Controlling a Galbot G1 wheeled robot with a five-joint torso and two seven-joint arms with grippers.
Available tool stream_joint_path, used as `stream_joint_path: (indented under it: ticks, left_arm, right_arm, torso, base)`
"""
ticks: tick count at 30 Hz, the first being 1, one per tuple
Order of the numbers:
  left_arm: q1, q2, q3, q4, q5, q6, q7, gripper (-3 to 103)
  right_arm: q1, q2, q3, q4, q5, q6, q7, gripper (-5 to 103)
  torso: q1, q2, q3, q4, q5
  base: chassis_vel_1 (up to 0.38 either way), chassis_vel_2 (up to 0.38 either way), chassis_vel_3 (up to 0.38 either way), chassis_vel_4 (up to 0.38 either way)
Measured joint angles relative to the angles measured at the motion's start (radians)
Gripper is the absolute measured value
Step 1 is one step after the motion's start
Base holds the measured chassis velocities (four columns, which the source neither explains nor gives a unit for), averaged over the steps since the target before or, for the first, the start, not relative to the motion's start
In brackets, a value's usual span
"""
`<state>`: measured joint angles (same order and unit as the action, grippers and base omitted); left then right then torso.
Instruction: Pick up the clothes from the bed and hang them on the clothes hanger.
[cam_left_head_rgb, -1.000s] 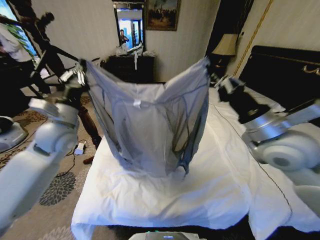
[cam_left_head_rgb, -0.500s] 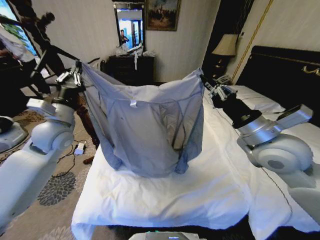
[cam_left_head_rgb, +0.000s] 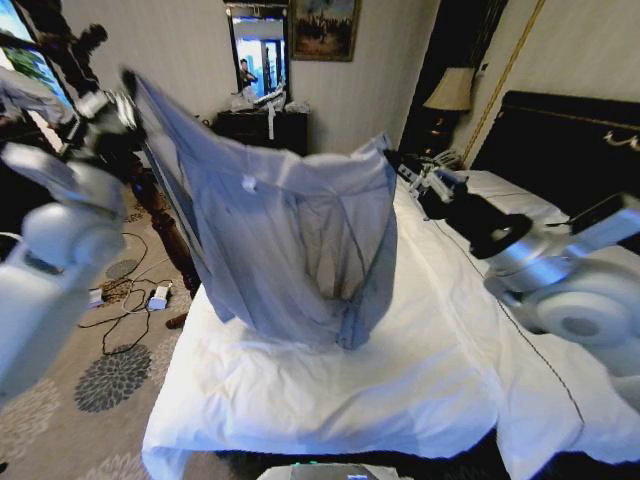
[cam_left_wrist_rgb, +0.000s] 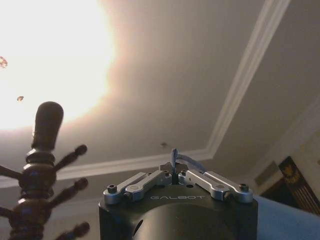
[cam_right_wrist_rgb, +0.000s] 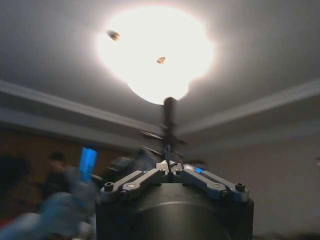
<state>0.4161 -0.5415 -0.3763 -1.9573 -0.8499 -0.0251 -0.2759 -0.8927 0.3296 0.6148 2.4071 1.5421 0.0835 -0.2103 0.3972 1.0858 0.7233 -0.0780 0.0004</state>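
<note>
Above the bed (cam_left_head_rgb: 330, 390), both pinched-shut grippers, left (cam_left_head_rgb: 128, 88), right (cam_left_head_rgb: 398, 160), hold the clothes (cam_left_head_rgb: 290, 240), edges blurred.

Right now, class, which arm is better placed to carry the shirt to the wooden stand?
Left. The left gripper holds the shirt beside the wooden stand; the right gripper holds it over the bed.

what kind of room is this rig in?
Most likely a hotel-style bedroom: a wide bed with white bedding and a tall black headboard, a bedside lamp, and a dark dresser under a wall mirror.
</note>
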Motion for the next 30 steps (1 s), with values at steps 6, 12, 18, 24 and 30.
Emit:
stream_joint_path:
  ticks: [6,12,18,24,30]
  left_arm:
    - [-0.005,0.002,-0.011,0.040,0.006,-0.009,0.013,0]
    - [-0.095,0.017,0.013,0.066,-0.012,-0.005,0.014,0]
    - [-0.094,0.040,0.015,0.068,-0.018,-0.004,0.025,0]
    - [0.005,0.046,0.006,0.032,-0.002,-0.004,0.021,0]
    - [0.206,0.009,-0.012,-0.001,0.124,-0.018,0.033,0]
  right_arm:
    - [0.052,-0.009,0.004,-0.003,0.093,0.043,-0.075,0]
    - [0.231,-0.018,-0.024,-0.100,0.154,0.023,-0.081,0]
    - [0.203,-0.045,-0.026,-0.112,0.104,0.010,-0.076,0]
    - [0.154,-0.005,-0.060,-0.103,-0.011,0.003,-0.072,0]
    - [0.074,0.031,-0.073,-0.159,-0.165,-0.006,-0.096,0]
  torso:
    - [0.000,0.000,0.000,0.0003,-0.0011]
    - [0.000,0.000,0.000,0.0002,0.0000]
    - [0.000,0.000,0.000,0.0002,-0.0004]
    - [0.000,0.000,0.000,0.0003,-0.0011]
    - [0.000,0.000,0.000,0.0000,-0.0001]
  base:
    - [0.000,0.000,0.000,0.000]
    - [0.000,0.000,0.000,0.000]
    - [0.000,0.000,0.000,0.000]
    - [0.000,0.000,0.000,0.000]
    - [0.000,0.000,0.000,0.000]
